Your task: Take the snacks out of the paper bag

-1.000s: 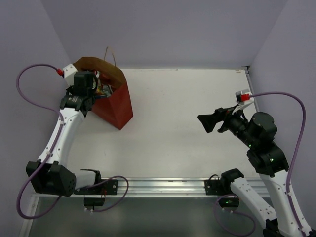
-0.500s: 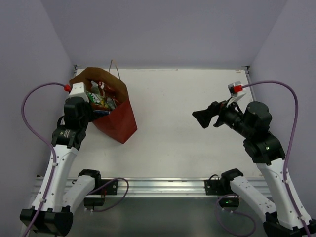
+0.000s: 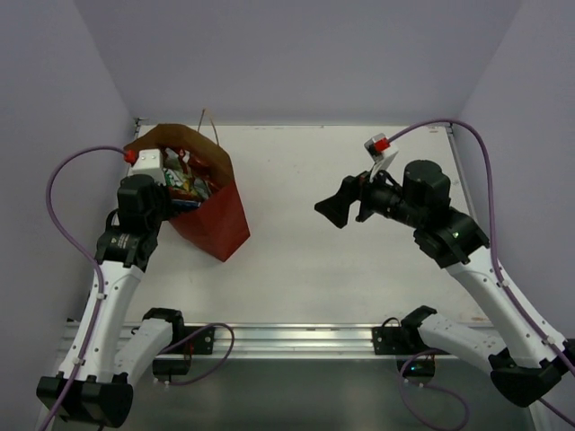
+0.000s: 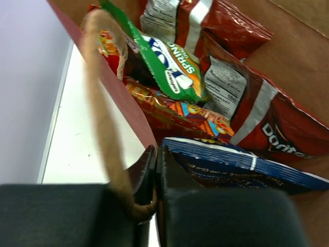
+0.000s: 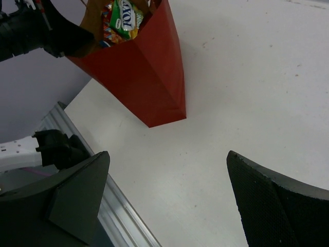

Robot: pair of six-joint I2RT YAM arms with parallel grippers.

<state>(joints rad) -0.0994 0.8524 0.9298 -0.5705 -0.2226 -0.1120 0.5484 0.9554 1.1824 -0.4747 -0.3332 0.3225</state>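
Note:
The reddish-brown paper bag (image 3: 218, 223) stands at the table's far left with its mouth open. My left gripper (image 3: 169, 199) is shut on the bag's near left rim (image 4: 134, 119), right beside a twisted loop handle (image 4: 97, 98). Inside lie the snacks: a green-white packet (image 4: 175, 69), a red Doritos bag (image 4: 267, 123), a second red bag (image 4: 216, 20), a red-orange patterned packet (image 4: 180, 110) and a blue one (image 4: 241, 167). My right gripper (image 3: 336, 208) hangs open over the table to the right of the bag (image 5: 149, 77), nothing between its fingers.
Lilac walls close in the table at the back and on both sides, the left wall close behind the bag. An aluminium rail (image 3: 296, 337) runs along the near edge. White tabletop (image 5: 247, 92) lies between the bag and my right gripper.
My left arm pulled back a little with the bag's rim, tilting the mouth open so the packets show. My right arm swung left towards the bag, still open.

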